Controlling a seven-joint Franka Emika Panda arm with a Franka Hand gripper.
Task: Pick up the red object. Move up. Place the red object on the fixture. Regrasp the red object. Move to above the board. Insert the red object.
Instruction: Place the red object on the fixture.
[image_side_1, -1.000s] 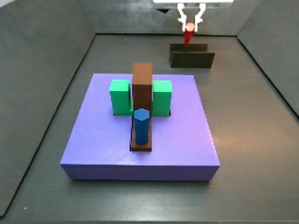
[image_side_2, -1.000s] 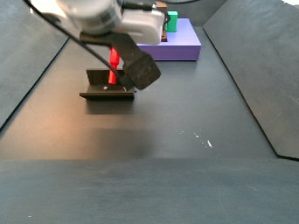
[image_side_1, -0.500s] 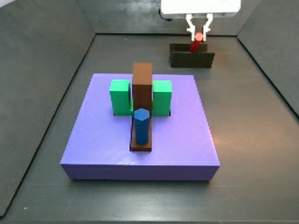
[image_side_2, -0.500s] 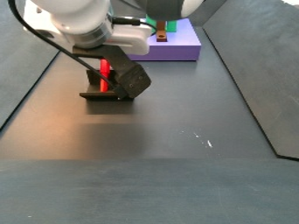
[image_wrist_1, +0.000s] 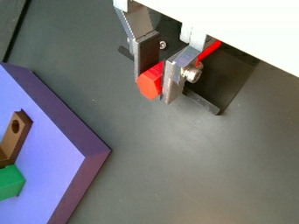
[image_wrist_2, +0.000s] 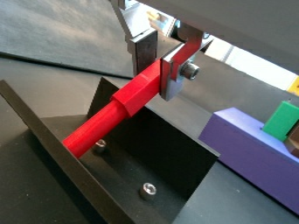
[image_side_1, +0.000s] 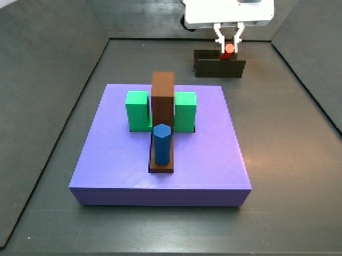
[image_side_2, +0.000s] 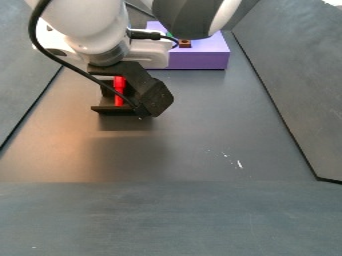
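Gripping the red object (image_wrist_2: 122, 109) between its two silver fingers (image_wrist_2: 177, 68), the end effector (image_wrist_1: 156, 72) is hanging at the far end of the worktop (image_side_1: 281, 130), right over the fixture (image_side_1: 221, 65). In both wrist views the flat plates are pressing on either side of the peg's upper end, with the dark pads against it — so the jaws are clamped on the piece, not released. In a wrist view the peg is lying tilted, its lower end reaching down into the fixture's dark angled bracket (image_wrist_2: 128, 166), beside a screw on the plate. In a side view the red object (image_side_1: 227, 46) is showing just above the fixture's top edge, under the white end effector (image_side_1: 227, 36). In a side view the red object (image_side_2: 118, 88) is sitting against the fixture (image_side_2: 118, 107), partly hidden by the arm. The board (image_side_1: 120, 170) is lying well apart, nearer the camera — bearing green blocks (image_side_1: 139, 110), a tall brown bar (image_side_1: 163, 100) and a blue peg (image_side_1: 160, 144).
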